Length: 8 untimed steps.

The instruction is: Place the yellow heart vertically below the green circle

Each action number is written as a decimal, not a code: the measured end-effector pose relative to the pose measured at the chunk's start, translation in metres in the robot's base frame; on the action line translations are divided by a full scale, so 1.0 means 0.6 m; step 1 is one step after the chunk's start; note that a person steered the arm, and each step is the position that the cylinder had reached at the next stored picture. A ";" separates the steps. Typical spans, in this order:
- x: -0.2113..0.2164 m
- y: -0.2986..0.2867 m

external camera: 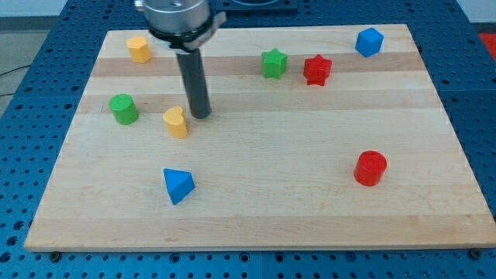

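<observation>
The yellow heart (177, 122) lies on the wooden board, left of centre. The green circle (123, 108) stands to its left and slightly higher in the view. My tip (201, 115) rests on the board just to the right of the yellow heart, very close to it or touching it; I cannot tell which. The dark rod rises straight up from there to the arm's head at the view's top.
A yellow hexagon (139, 49) sits at the top left. A green star (273, 63) and a red star (317, 70) sit at the top centre. A blue cube (370, 42) is at the top right, a blue triangle (177, 185) at the lower left, a red circle (370, 168) at the lower right.
</observation>
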<state>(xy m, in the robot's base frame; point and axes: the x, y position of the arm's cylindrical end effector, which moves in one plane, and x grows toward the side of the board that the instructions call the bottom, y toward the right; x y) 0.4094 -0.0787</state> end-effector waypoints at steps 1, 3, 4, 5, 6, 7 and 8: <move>0.039 -0.025; 0.004 -0.104; 0.007 -0.171; 0.089 -0.239; 0.163 -0.276; 0.182 -0.213; 0.139 -0.205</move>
